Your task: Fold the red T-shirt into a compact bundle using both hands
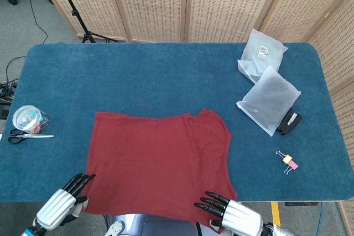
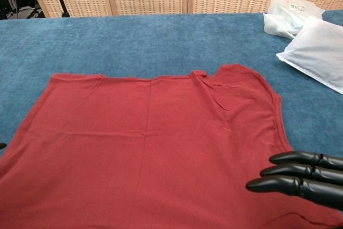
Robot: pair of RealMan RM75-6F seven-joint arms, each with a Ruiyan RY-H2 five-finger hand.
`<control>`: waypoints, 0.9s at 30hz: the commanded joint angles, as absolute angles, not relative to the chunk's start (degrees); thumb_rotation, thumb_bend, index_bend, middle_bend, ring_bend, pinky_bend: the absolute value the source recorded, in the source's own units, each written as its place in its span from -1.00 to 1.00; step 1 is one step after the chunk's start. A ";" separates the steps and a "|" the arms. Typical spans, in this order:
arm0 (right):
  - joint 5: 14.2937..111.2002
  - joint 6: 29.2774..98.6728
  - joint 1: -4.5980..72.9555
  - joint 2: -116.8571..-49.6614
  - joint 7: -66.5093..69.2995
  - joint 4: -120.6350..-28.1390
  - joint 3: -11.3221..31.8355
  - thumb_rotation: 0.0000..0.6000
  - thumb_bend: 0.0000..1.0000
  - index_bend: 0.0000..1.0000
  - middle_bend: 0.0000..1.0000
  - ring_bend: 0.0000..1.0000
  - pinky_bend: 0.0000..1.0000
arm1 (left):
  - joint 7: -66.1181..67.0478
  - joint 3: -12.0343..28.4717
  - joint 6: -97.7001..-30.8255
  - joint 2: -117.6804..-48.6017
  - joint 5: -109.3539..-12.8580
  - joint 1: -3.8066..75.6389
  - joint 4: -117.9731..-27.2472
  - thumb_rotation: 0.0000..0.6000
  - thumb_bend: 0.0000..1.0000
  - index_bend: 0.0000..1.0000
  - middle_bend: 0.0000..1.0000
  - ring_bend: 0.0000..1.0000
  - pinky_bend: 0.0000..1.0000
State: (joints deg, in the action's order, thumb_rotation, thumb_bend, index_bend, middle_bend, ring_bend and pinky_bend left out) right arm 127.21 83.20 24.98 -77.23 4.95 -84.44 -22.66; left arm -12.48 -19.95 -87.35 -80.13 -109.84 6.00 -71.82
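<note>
Shirt [image 1: 157,161] is red, lying flat on the blue worktop [image 1: 166,81], near edge hanging over the front edge of the worktop. Far hem runs roughly straight across; one rounded flap bulges at the far right corner, and a faint vertical crease shows down the middle in the chest view.

Left hand [image 1: 65,198] sits at the shirt's near-left corner, dark fingers [image 1: 80,181] stretched toward the cloth. Thumb side is hidden, so cannot tell if it pinches the hem or just touches it. In the chest view only a dark sliver shows at the left border.

Right hand [image 1: 229,214] is at the near-right corner, fingers [image 2: 300,172] extended and lying side by side above the cloth. Underside is out of sight in both views; cannot tell whether the hem is pinched.

Off the shirt:
- two clear plastic bags [image 1: 265,81] far right, overlapping
- black stapler [image 1: 289,122] just beside the nearer bag
- binder clip [image 1: 288,161], pink and yellow, near the right edge
- round clear jar [image 1: 29,119] of small colored bits at the left edge, scissors [image 1: 27,136] just in front of it

Woven folding screen [image 1: 188,4] stands behind the worktop.
</note>
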 commanded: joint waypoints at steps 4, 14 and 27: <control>128.56 84.51 24.33 -76.80 5.39 -83.85 -23.48 1.00 0.14 0.33 -0.90 -1.00 -1.00 | -13.02 -20.77 -87.49 -79.83 -110.60 5.57 -71.61 1.00 0.42 0.43 -1.00 -1.00 -1.00; 128.20 85.43 24.13 -76.77 6.51 -83.33 -22.56 1.00 0.14 0.33 -0.90 -1.00 -1.00 | -12.29 -19.67 -87.62 -79.67 -110.62 5.76 -72.54 1.00 0.42 0.43 -1.00 -1.00 -1.00; 113.70 82.38 28.86 -71.83 15.75 -90.57 -12.43 1.00 0.14 0.33 -0.90 -1.00 -1.00 | -1.52 -7.71 -81.68 -77.61 -102.58 12.17 -82.56 1.00 0.42 0.43 -1.00 -1.00 -1.00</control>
State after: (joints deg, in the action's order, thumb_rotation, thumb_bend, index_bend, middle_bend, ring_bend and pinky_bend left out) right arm 117.04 84.31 27.26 -73.19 13.77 -88.65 -15.02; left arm -3.19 -9.85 -83.41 -78.29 -104.54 10.61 -80.46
